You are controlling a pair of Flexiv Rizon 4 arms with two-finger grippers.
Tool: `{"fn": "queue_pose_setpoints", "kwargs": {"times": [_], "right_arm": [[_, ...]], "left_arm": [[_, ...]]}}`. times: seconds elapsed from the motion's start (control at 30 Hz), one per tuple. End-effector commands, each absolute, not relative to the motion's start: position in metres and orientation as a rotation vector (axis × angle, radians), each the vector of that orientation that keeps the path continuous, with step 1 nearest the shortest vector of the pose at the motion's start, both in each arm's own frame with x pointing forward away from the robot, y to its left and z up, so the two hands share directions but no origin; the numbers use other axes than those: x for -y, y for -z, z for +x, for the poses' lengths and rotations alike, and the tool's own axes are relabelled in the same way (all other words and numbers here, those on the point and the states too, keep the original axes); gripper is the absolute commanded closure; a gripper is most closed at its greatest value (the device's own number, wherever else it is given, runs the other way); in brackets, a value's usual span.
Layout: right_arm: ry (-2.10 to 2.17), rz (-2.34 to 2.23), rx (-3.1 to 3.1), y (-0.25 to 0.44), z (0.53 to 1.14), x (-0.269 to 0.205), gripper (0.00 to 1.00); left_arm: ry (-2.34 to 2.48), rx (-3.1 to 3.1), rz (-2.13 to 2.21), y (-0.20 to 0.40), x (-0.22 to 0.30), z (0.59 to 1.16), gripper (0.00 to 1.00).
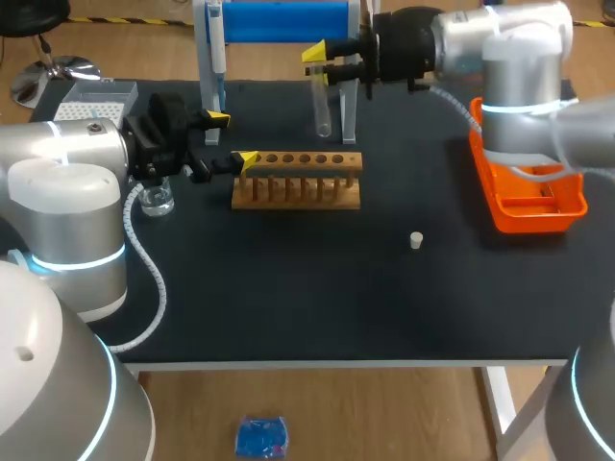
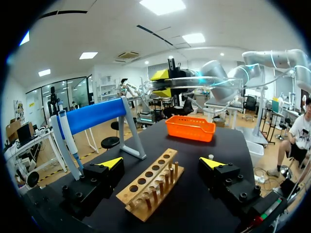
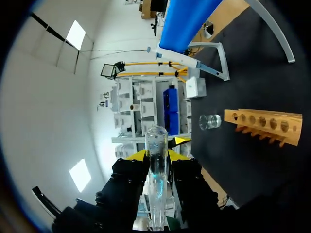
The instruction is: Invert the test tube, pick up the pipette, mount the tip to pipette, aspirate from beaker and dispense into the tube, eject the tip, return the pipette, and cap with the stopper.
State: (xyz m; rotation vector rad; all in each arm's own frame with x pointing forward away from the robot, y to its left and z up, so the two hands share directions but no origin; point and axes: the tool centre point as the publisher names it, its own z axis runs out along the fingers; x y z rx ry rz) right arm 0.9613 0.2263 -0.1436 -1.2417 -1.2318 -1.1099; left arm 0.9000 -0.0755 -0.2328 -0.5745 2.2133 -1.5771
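Upper middle of the head view: the right gripper (image 1: 320, 60) pinches the one clear test tube (image 1: 320, 108) near its top, and the tube hangs just beside a post of the pipette stand (image 1: 348, 106); turning it here risks knocking glass on the post, and smooth glass held at one end may slip. Left middle: the left gripper (image 1: 231, 139) is spread wide and holds nothing, at the end of the one wooden rack (image 1: 298, 180). Also counted: one pipette (image 1: 217, 48), one beaker (image 1: 156, 199), one stopper (image 1: 416, 240), one orange tray (image 1: 527, 206), one tip box (image 1: 91, 101).
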Motion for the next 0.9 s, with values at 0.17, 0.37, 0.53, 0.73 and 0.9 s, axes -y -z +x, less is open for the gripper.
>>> {"fn": "queue_pose_setpoints", "kwargs": {"times": [0.17,0.37,0.53,0.73,0.9], "right_arm": [[1.172,-1.139,1.091,0.148,0.957,-0.208,1.00],[1.163,-1.126,1.117,0.157,0.955,-0.198,1.00],[1.157,-1.145,1.201,0.167,0.953,-0.199,1.00],[1.163,-1.148,1.214,0.170,0.951,-0.198,1.00],[1.165,-1.149,1.206,0.170,0.949,-0.197,1.00]], "left_arm": [[1.578,-2.207,-0.574,0.234,0.075,0.899,0.00],[1.578,-2.207,-0.574,0.234,0.075,0.899,0.00],[1.578,-2.207,-0.574,0.234,0.075,0.899,0.00],[1.578,-2.207,-0.574,0.234,0.075,0.899,0.00],[1.578,-2.207,-0.574,0.234,0.075,0.899,0.00]]}}
